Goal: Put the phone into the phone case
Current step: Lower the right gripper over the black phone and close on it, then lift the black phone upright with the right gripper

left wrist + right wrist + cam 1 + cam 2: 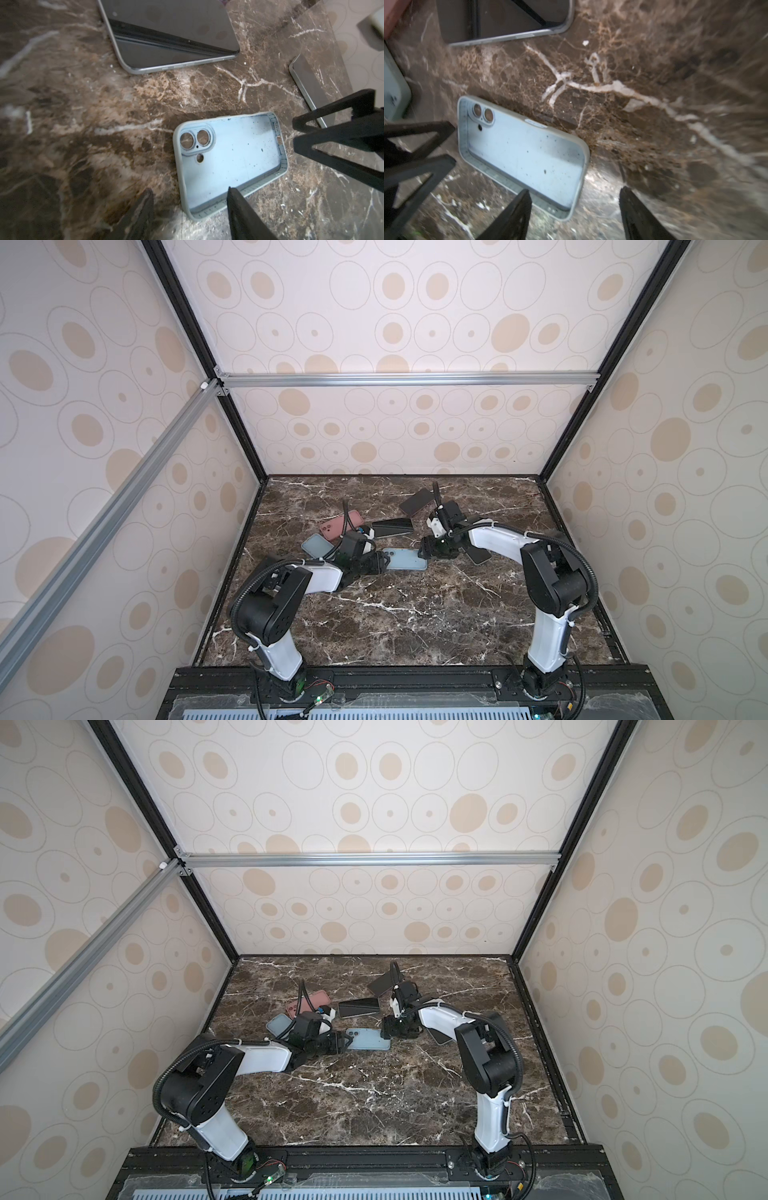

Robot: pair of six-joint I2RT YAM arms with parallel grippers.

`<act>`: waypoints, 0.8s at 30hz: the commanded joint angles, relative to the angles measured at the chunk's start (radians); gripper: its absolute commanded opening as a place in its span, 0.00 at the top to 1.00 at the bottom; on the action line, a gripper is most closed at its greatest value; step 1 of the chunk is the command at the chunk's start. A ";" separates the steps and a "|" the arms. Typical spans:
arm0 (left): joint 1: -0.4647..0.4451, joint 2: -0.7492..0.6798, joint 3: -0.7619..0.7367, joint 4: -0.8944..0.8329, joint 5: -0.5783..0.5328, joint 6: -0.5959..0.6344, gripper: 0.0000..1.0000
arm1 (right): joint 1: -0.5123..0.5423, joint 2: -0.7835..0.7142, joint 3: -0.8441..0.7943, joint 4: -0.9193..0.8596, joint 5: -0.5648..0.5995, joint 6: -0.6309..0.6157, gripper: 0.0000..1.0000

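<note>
The phone case [405,559] [369,1039] is light blue and lies hollow side up on the marble table, empty, with its camera holes toward the left arm. My left gripper [382,562] [189,189] stands open at that end, and a corner of the case [230,160] lies between its fingers, not pinched. At the other end my right gripper [424,551] [575,189] is open, its fingers either side of a corner of the case [525,153]. A dark phone [392,527] [172,31] [508,16] lies screen up just behind the case.
Another dark phone [417,502] lies farther back. A third phone [478,556] [309,91] sits partly under the right arm. A pink case [338,524] and a pale blue case [316,545] lie behind the left gripper. Walls enclose the table [415,626].
</note>
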 commanded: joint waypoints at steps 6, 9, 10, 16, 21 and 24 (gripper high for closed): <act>0.001 -0.166 0.037 -0.177 -0.088 0.117 0.18 | -0.034 -0.080 0.114 -0.247 0.276 -0.282 0.13; 0.000 -0.235 0.035 -0.208 -0.104 0.154 0.13 | -0.078 -0.056 0.142 -0.286 0.315 -0.353 0.09; 0.001 -0.257 0.033 -0.218 -0.110 0.165 0.12 | -0.094 -0.044 0.150 -0.295 0.318 -0.371 0.06; 0.001 -0.389 0.013 -0.263 -0.154 0.210 0.00 | -0.165 0.034 0.201 -0.326 0.302 -0.435 0.01; 0.003 -0.479 -0.006 -0.279 -0.183 0.220 0.00 | -0.194 0.115 0.254 -0.347 0.274 -0.476 0.01; 0.002 -0.522 -0.019 -0.272 -0.201 0.216 0.00 | -0.220 0.143 0.265 -0.340 0.278 -0.482 0.01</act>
